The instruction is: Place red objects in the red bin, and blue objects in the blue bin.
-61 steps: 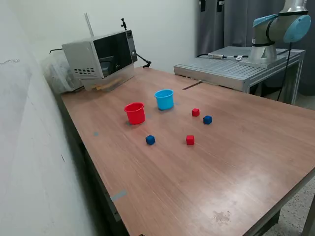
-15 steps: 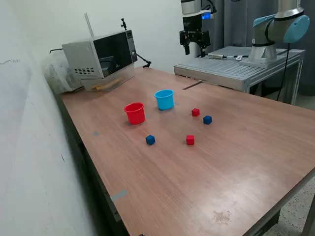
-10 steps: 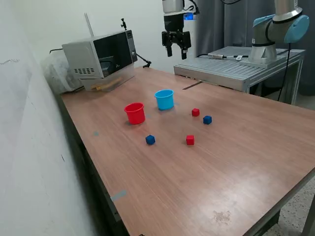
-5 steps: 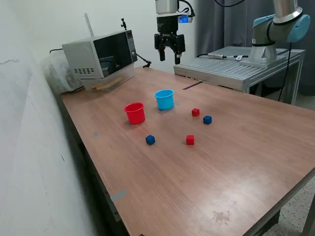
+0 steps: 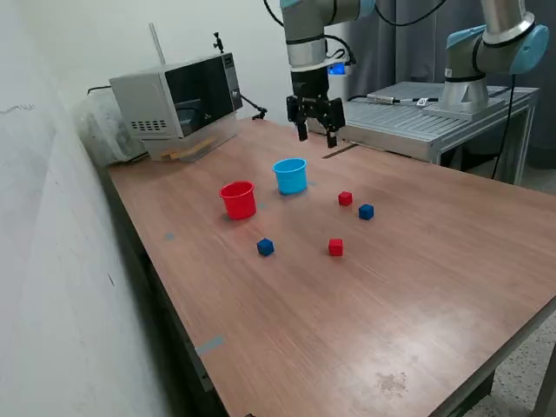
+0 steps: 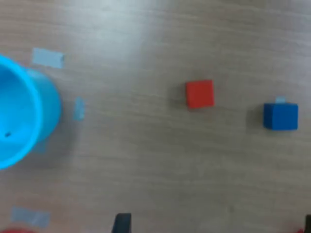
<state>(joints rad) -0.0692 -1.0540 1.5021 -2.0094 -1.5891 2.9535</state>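
A: Starting with the cubes, where do they sit?

B: Four lie loose on the wooden table point(image 5: 434, 261). One red cube point(image 5: 345, 198) is just beside a dark blue cube point(image 5: 366, 211), the blue one on the exterior view's right of it and a little nearer. The wrist view shows the same pair, red cube point(image 6: 199, 93) and blue cube point(image 6: 280, 116), apart and not touching. A second red cube point(image 5: 335, 248) sits nearer, and a second blue cube point(image 5: 265, 248) lies well to the exterior view's left of that, near the red cup.

A: And the cups?

B: The red cup point(image 5: 238, 200) and the light blue cup point(image 5: 290, 175) stand upright, near each other, the blue one farther back and to the exterior view's right. The blue cup point(image 6: 19, 116) looks empty from the wrist view; scraps of pale tape point(image 6: 47, 58) are stuck to the table around it.

A: The gripper?

B: The gripper point(image 5: 317, 135) hangs above the table, to the exterior view's right of the blue cup and a little nearer, pointing down with its fingers spread apart and holding nothing.

A: Anything else?

B: A microwave point(image 5: 178, 94) stands at the table's far left corner in the exterior view.
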